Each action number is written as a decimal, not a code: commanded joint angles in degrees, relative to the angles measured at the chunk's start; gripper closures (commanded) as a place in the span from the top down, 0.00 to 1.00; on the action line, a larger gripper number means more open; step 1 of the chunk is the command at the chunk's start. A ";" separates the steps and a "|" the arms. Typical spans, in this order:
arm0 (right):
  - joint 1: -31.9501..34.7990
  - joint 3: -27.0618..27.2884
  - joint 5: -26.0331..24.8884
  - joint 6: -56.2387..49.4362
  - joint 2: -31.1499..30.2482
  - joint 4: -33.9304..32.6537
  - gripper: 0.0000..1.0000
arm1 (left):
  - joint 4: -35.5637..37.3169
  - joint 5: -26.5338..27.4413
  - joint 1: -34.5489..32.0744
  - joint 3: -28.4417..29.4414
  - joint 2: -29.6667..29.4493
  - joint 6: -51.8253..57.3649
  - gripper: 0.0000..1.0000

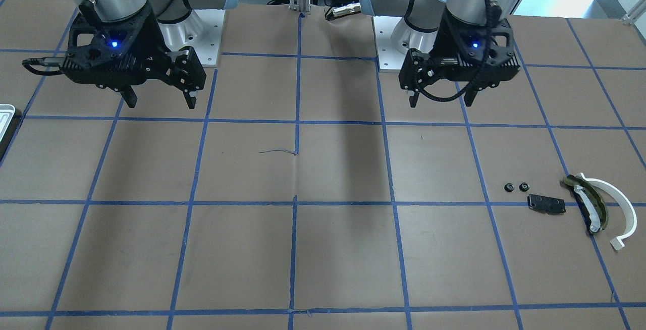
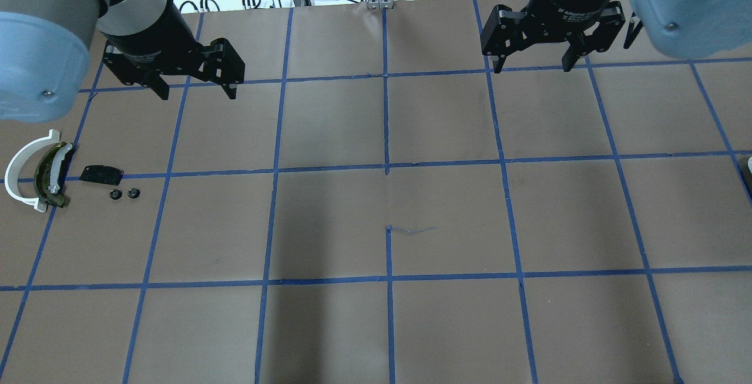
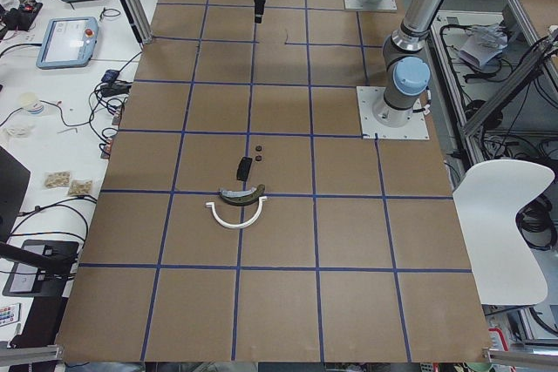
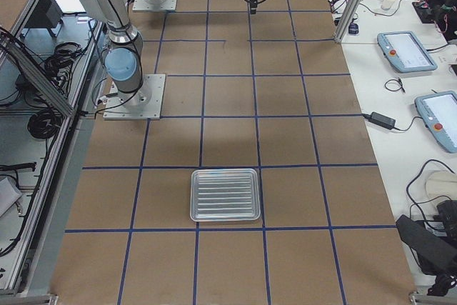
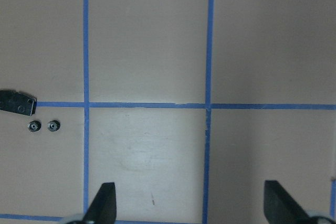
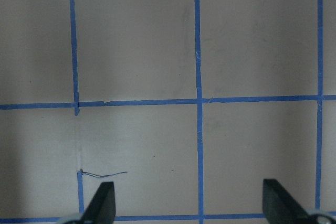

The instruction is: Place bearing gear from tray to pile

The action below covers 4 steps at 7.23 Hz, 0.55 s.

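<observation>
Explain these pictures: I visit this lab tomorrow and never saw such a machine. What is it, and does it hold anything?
This is a two-armed robot at a brown table. Each arm ends in a claw: the left gripper and right gripper, both open, holding nothing. Two cameras look down from behind and front, two from the table's ends, two from the wrists. At the robot's left lie a white arc, an olive curved piece, a black plate and two gears. At its right sits a silvery tray, apparently empty.
</observation>
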 commanded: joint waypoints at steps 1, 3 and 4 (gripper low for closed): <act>0.00 0.00 0.00 0.00 0.02 0.00 1.00 | -1.40 -1.36 3.60 -2.99 1.95 -0.06 1.00; 0.00 0.00 0.00 0.00 0.02 0.00 1.00 | -1.49 -8.24 7.24 -2.41 4.06 1.18 1.00; 0.00 0.00 0.00 0.00 0.02 0.00 1.00 | -2.19 -3.01 6.81 -3.79 4.68 -0.65 1.00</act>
